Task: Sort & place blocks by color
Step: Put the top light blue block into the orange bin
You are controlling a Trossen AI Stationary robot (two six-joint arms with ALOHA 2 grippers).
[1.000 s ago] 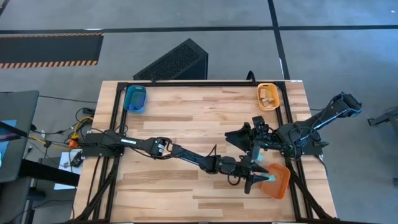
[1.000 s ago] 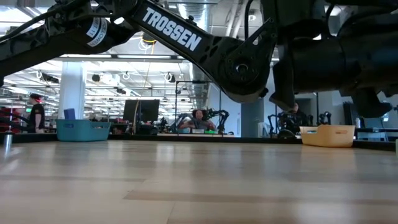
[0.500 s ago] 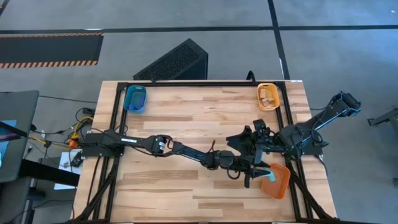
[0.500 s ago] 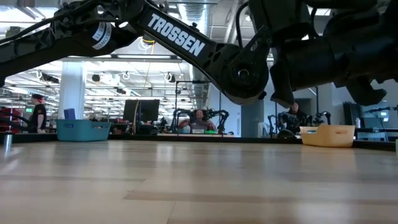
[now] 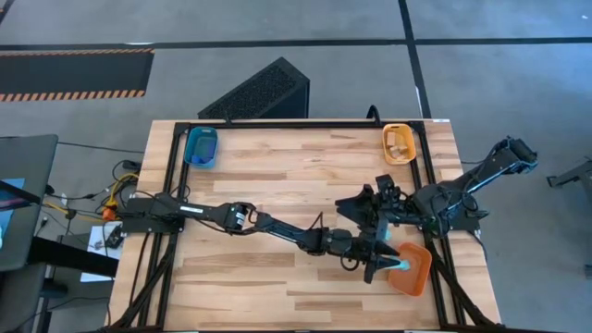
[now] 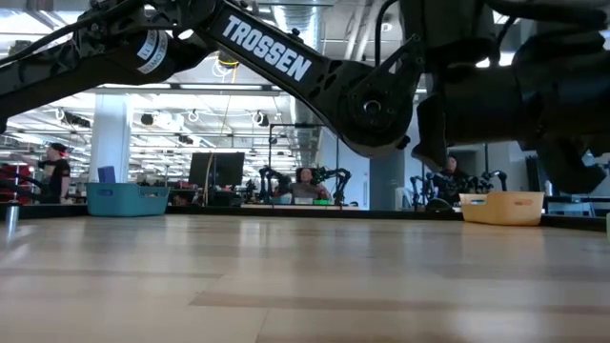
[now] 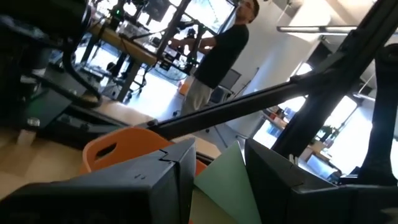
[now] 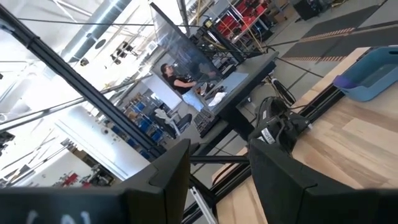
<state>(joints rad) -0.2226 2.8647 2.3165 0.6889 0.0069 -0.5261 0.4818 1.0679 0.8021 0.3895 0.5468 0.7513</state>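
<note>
Lower right of the frame: the left gripper [image 5: 392, 266] holds a cyan block [image 5: 404, 266] over the orange tray [image 5: 418, 274]; light, rigid, best pinched on flat sides. The right gripper [image 5: 377, 215], empty, stands slightly parted above.

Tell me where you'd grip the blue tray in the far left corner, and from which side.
Probably best: take the blue tray by one long side wall, from straight above, one finger inside and one outside, since it stands upright and open-topped. The left gripper, holding a cyan block over the orange tray, is busy; the right gripper beside it is open.
</note>
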